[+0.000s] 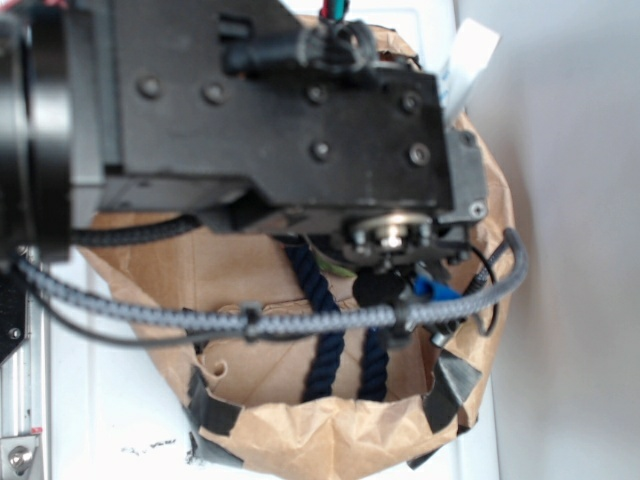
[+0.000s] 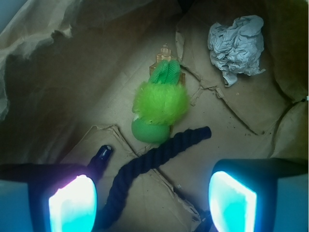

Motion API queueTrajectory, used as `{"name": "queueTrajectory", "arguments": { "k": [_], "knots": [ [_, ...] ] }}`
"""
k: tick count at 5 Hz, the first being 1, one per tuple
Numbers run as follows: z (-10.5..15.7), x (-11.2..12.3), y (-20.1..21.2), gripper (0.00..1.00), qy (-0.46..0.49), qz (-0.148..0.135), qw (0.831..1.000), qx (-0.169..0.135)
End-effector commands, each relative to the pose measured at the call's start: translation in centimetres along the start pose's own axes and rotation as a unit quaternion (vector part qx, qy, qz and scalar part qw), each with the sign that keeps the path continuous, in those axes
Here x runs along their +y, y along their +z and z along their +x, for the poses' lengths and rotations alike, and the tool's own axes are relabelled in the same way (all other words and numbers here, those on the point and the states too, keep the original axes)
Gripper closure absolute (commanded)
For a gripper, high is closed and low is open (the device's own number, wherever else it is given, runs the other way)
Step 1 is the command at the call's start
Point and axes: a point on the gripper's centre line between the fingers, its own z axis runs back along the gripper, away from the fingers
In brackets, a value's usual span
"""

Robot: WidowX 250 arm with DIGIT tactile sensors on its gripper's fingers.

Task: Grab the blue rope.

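**Operator:** I'm looking down through the wrist camera now. I'm counting one blue rope (image 2: 154, 157), one green plush toy (image 2: 159, 104), one crumpled grey wad of paper (image 2: 237, 46) and one small amber piece (image 2: 166, 58) peeking out behind the plush. All of it is lying on the brown paper lining (image 2: 72, 82) of the box.

**Observer:** Where is the rope sitting relative to the gripper?

**Operator:** It's running in a curve from just beside the plush toy's base, down and left, passing between my two fingers low in the frame. One end is pointing right, near the plush; the other end, with a brighter blue tip (image 2: 102, 153), is lying just above the left finger.

**Observer:** And the gripper itself?

**Operator:** The gripper (image 2: 152, 203) is standing spread wide, two glowing pads (image 2: 72, 203) with a big gap between them. Nothing is being held; the rope is lying in that gap, and I can't tell whether the fingers are touching the paper.

**Observer:** What is the exterior camera giving you?

**Operator:** Mostly the black arm body (image 1: 270, 110) filling the upper frame, with one grey braided cable (image 1: 300, 320) looping across. Below it I'm seeing two dark strands of the rope (image 1: 325, 340) lying side by side in the paper-lined box (image 1: 330, 440). The fingers are hidden there.
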Motion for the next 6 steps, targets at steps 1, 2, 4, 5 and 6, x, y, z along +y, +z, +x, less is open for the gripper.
{"name": "queueTrajectory", "arguments": {
  "k": [1,2,4,5,6],
  "knots": [
    [0.7,-0.6,0.8,0.00,0.017,-0.025,0.998,-0.046],
    [-0.1,-0.3,-1.0,0.00,0.057,-0.015,0.997,-0.055],
    [-1.7,-0.4,-3.4,0.00,0.038,-0.004,0.996,-0.085],
    [-1.6,-1.5,-5.1,0.00,0.047,0.001,0.995,-0.083],
    [-0.2,-2.7,-6.6,0.00,0.061,0.012,0.994,-0.086]
  ]
}}
